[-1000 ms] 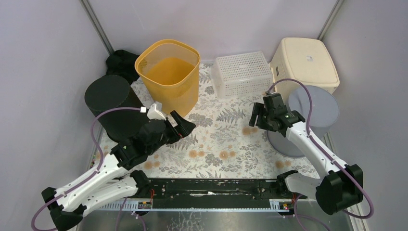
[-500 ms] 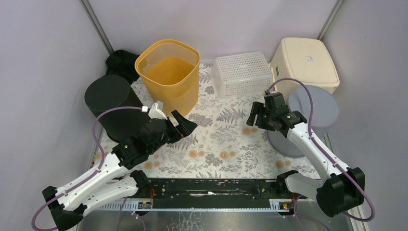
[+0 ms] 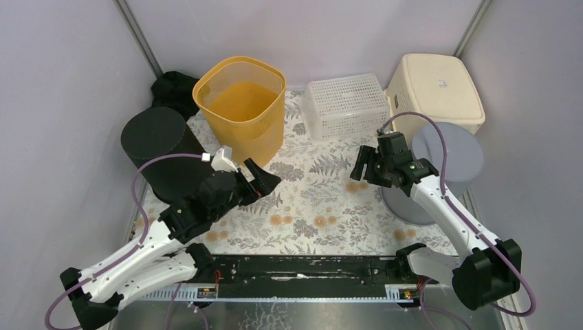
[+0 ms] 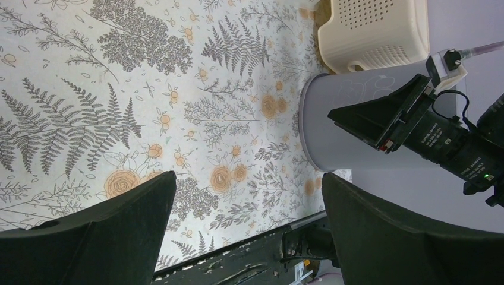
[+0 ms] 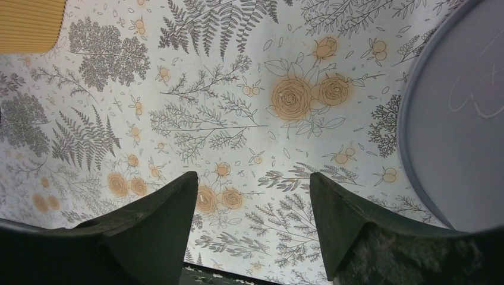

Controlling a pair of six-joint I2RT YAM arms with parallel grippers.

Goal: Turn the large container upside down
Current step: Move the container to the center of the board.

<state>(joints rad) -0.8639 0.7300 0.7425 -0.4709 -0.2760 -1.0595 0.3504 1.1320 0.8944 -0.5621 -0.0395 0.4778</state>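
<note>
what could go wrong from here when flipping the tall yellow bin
1. The tall yellow plastic bin stands upright close to the black cylinder and the white mesh basket; tipping it may knock either.
2. The right gripper, open and empty, hovers beside the grey round container; a swing toward the bin could clip it.
3. The left gripper is open, but the bin looks wide; a rim pinch might slip mid-flip.

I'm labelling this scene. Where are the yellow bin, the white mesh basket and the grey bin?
yellow bin (image 3: 254,137): top view, on its ribbed front wall.
white mesh basket (image 3: 344,103): top view, middle of its mesh face.
grey bin (image 3: 457,155): top view, on its flat round top.
</note>
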